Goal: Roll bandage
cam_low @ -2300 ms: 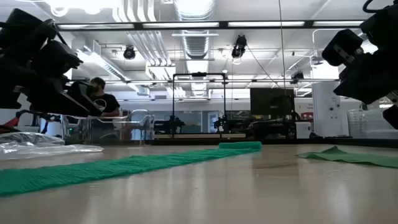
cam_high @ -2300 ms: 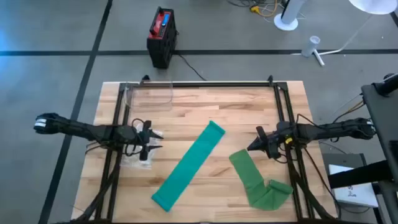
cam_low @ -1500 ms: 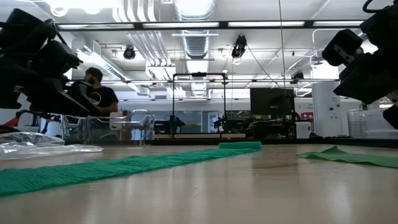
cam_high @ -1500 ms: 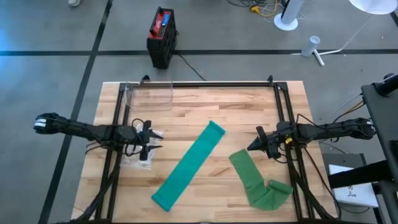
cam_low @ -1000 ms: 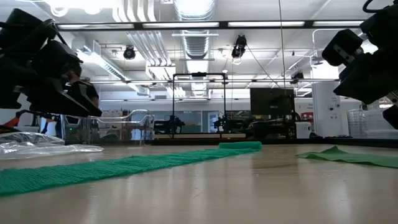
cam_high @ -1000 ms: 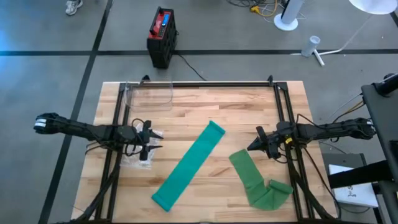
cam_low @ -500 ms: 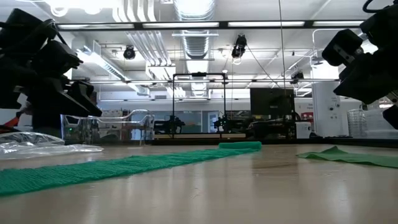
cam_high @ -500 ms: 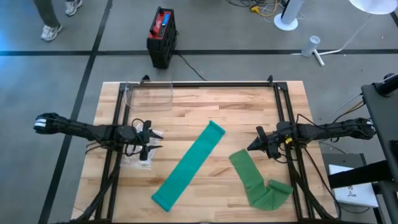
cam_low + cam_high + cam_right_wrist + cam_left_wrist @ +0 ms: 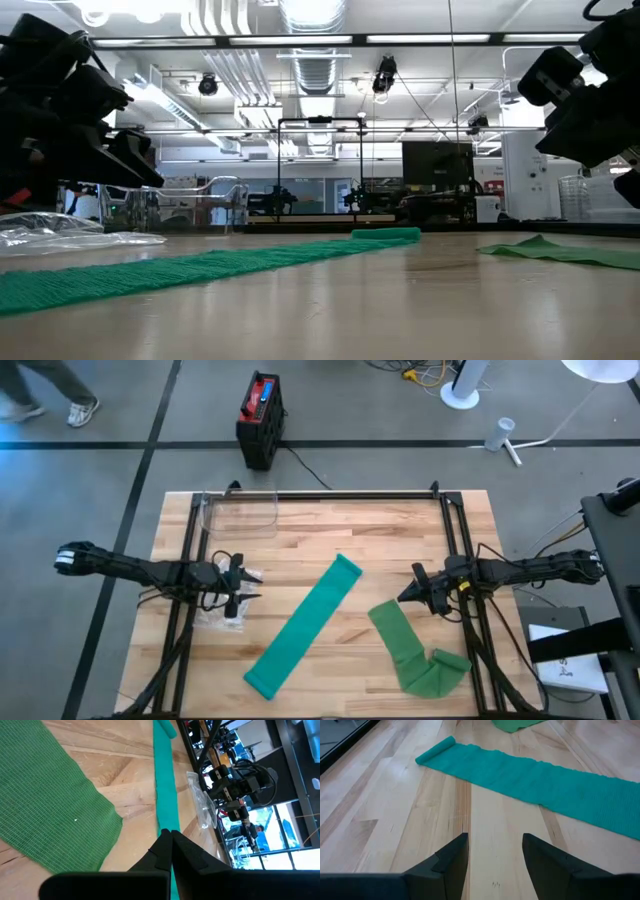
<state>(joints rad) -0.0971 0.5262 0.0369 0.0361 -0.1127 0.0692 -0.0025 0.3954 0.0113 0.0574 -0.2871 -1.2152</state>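
Over the wooden table [image 9: 300, 525], both arms are hanging clear of the bandages.

Across the middle, the teal bandage [image 9: 303, 625] is lying flat and diagonal, unrolled, with one end just curled over. Beside it on the right, the dark green bandage [image 9: 410, 653] is lying crumpled, folded at its near end. The left gripper [image 9: 243, 600] is hovering above a clear plastic wrapper [image 9: 218, 616] near the left edge, fingers parted and holding nothing. The right gripper [image 9: 405, 596] is waiting just beyond the green bandage's far end, fingers pressed together, empty. A clear container [image 9: 240, 512] is sitting at the far left corner.
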